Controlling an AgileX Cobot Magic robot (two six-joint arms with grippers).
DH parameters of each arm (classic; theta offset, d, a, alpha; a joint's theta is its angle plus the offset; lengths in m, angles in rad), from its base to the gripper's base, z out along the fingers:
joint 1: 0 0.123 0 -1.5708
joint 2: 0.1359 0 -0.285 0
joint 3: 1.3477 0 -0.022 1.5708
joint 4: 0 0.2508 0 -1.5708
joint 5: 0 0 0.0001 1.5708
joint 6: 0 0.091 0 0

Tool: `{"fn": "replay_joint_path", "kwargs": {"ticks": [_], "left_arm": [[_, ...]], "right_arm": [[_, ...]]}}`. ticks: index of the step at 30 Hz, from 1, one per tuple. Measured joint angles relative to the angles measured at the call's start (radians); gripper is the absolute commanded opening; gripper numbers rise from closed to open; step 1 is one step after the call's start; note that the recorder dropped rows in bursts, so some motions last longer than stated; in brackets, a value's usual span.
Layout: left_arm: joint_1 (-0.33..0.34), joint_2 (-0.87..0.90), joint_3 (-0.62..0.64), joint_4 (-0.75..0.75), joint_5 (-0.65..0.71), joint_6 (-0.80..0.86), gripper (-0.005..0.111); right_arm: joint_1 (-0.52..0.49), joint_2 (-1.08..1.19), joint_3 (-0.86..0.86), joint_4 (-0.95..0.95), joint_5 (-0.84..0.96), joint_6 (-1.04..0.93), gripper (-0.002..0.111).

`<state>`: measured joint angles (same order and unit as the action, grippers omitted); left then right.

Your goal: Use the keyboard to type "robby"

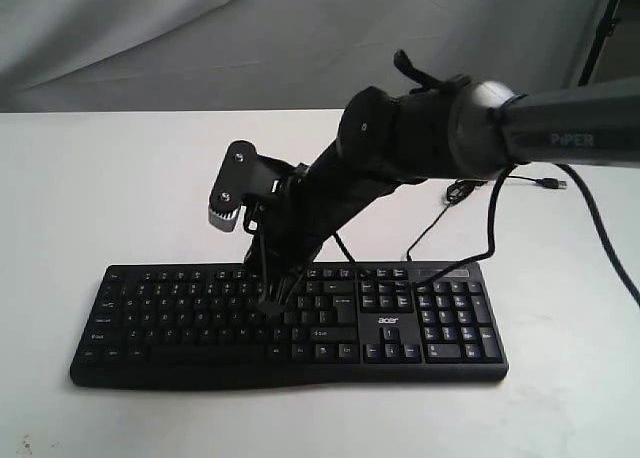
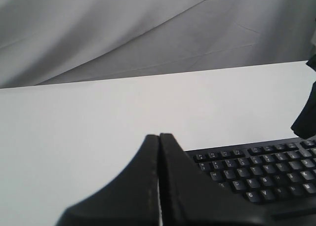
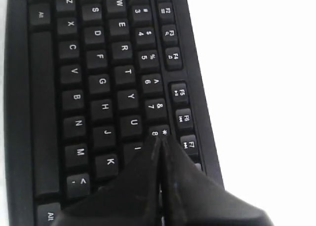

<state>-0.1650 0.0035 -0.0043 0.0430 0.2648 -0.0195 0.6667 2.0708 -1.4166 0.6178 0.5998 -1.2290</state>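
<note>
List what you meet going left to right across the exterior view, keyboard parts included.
letter keys → right gripper → acer logo → number pad → USB plug. The arm itself spans too much of the view to place.

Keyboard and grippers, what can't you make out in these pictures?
Exterior view: legends on the keyboard are too small to read; whether the right gripper touches a key is unclear.
Right wrist view: its shut fingers hide the keys beneath them.
Left wrist view: the left gripper and frame edges hide most of the keyboard.
</note>
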Motion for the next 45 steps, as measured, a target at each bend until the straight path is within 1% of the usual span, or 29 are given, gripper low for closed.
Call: {"fn": "replay_joint_path", "kwargs": {"ticks": [2, 7, 9, 17, 24, 45], "left_arm": [[0.0, 0.0, 0.0, 0.0, 0.0, 0.0, 0.0], [0.0, 0.0, 0.0, 0.0, 0.0, 0.0, 0.0], [0.0, 0.0, 0.0, 0.0, 0.0, 0.0, 0.0], [0.0, 0.0, 0.0, 0.0, 0.0, 0.0, 0.0], [0.0, 0.0, 0.0, 0.0, 0.0, 0.0, 0.0], [0.0, 0.0, 0.0, 0.0, 0.0, 0.0, 0.0]], "right_arm": [[0.014, 0.0, 0.0, 0.008, 0.002, 0.0, 0.0], [0.111, 0.039, 0.0, 0.016, -0.019, -0.009, 0.0], [0.123, 0.058, 0.0, 0.028, -0.033, -0.009, 0.0], [0.123, 0.069, 0.0, 0.09, -0.062, -0.013, 0.0], [0.151, 0.069, 0.0, 0.093, -0.091, -0.029, 0.0], [0.151, 0.069, 0.0, 0.108, -0.103, -0.036, 0.0]]}}
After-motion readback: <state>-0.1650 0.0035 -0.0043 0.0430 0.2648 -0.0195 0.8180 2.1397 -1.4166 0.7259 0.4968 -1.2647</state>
